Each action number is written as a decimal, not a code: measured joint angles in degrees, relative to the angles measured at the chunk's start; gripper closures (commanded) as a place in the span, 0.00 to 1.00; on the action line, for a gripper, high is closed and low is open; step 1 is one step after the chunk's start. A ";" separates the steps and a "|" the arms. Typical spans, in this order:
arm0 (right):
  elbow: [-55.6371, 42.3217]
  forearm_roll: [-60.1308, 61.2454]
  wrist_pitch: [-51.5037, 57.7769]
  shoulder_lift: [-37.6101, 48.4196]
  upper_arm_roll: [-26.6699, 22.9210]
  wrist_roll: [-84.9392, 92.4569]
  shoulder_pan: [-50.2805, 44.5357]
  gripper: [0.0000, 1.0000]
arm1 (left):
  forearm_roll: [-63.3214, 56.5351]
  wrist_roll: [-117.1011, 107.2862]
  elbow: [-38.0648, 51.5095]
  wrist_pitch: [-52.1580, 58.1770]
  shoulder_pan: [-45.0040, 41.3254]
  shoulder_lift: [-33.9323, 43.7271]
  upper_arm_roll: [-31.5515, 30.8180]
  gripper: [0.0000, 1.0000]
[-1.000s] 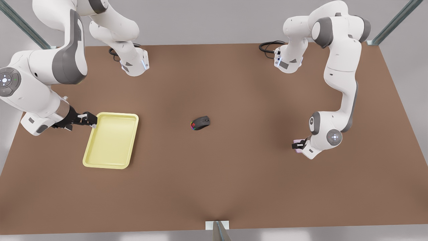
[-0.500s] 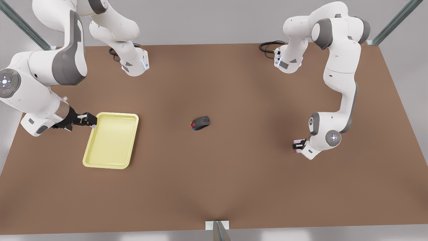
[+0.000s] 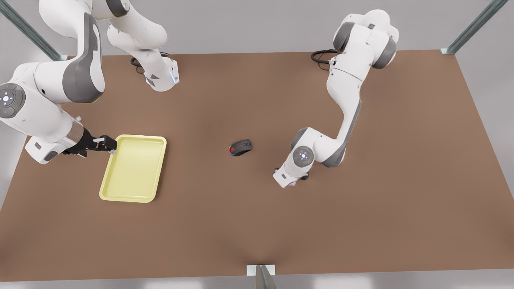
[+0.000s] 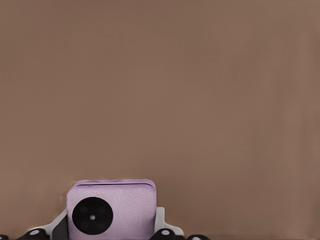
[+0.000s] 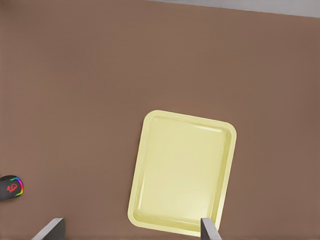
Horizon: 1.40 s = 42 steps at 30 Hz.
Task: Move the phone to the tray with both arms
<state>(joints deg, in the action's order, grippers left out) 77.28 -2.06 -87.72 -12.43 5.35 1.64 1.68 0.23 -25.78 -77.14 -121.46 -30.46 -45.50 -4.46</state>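
Since the phone (image 4: pixel 111 210) looks small, stiff and light, the left gripper (image 4: pixel 107 232) clamps its side edges; the right gripper (image 5: pixel 132 231) hangs spread, empty, above the tray (image 5: pixel 182 172).

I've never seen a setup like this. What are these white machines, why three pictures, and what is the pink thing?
Two white jointed robot arms stand at a brown table. The front view looks down from above; the other two come from cameras on the wrists. The left hand grips the phone, a pink slab. In the front view it is the arm on the right, near the black mouse. The right hand waits open at the yellow tray, which lies bare.
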 measured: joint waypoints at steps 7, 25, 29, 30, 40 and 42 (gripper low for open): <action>-0.09 0.00 -0.01 -0.60 -0.05 0.00 0.17 0.00 | 1.97 -15.08 20.31 2.55 -8.50 -12.56 1.77 0.37; -0.11 -0.09 -0.47 -1.17 -0.09 -0.04 0.28 0.00 | 2.76 -22.86 22.18 -9.30 -11.25 -18.70 -1.40 0.00; -0.15 -0.09 -0.52 -1.13 0.13 -0.04 -0.40 0.00 | 1.56 -21.44 21.82 6.13 0.02 1.33 -0.62 0.00; -0.13 -0.09 -0.73 -1.18 0.36 -0.04 -1.03 0.00 | 0.69 -20.22 21.79 11.55 4.85 6.16 -0.49 0.00; -2.14 -1.47 -8.97 -18.34 10.39 -3.82 -13.17 0.00 | 2.85 -3.06 -3.70 32.92 17.10 34.81 1.86 0.00; -2.42 -3.48 -12.26 -21.65 10.65 -7.14 -15.30 0.00 | 4.15 -0.38 -2.57 34.89 16.89 34.91 1.75 0.00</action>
<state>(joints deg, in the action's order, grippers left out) 74.86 -5.53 -99.98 -34.08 16.00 -5.50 -13.62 4.38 -26.16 -79.70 -86.57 -13.57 -10.59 -2.72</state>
